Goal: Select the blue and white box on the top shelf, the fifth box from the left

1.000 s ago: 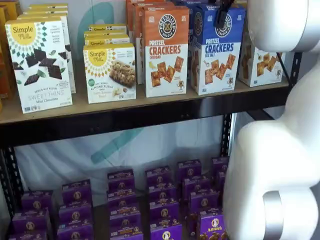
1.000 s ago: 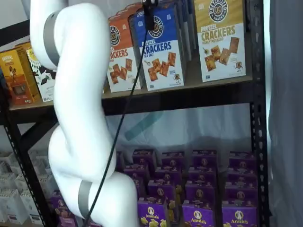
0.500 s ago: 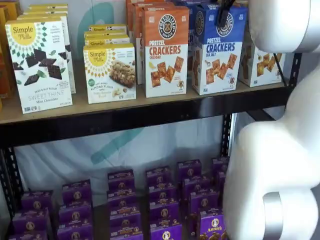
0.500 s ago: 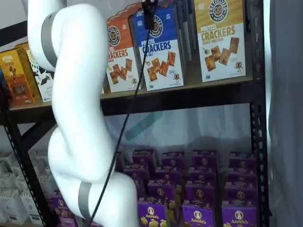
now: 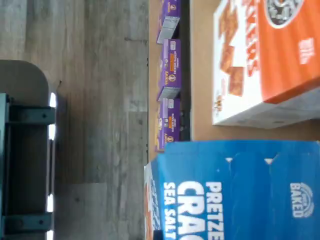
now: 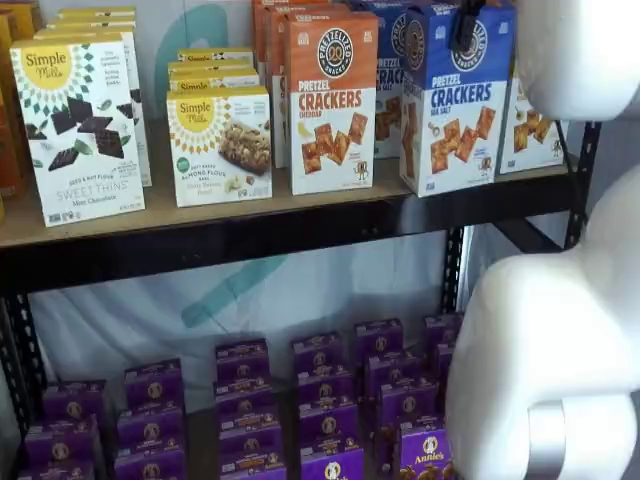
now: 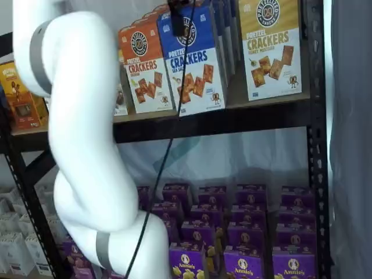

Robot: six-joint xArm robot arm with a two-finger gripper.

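This looks like a mock shop aisle set up for testing: a black metal rack with a tan top shelf [image 6: 250, 215] carries rows of retail snack boxes [image 6: 222, 145] faced outward, purple boxes [image 7: 244, 261] fill the level below, and pale sheeting hangs behind.

Glossy printed cardboard blue and white box [image 6: 457, 100]; matt tan wood top shelf [image 6: 200, 215]; black metal beam [image 6: 250, 245].

Blue box [image 6: 458, 100]: "PRETZEL CRACKERS SEA SALT"; wrist view adds "BAKED" on its top [image 5: 240, 187]. Orange box [image 6: 333, 100]: "PRETZEL CRACKERS CHEDDAR". Yellow-topped box [image 7: 271, 46]: "PRETZEL CRACKERS". White box [image 6: 78, 125]: "Simple Mills", "SWEET THINS", "Mint Chocolate". Bar box [image 6: 220, 145]: "Simple Mills", "ALMOND FLOUR BARS". Purple boxes [image 7: 244, 264]: "Annie's".
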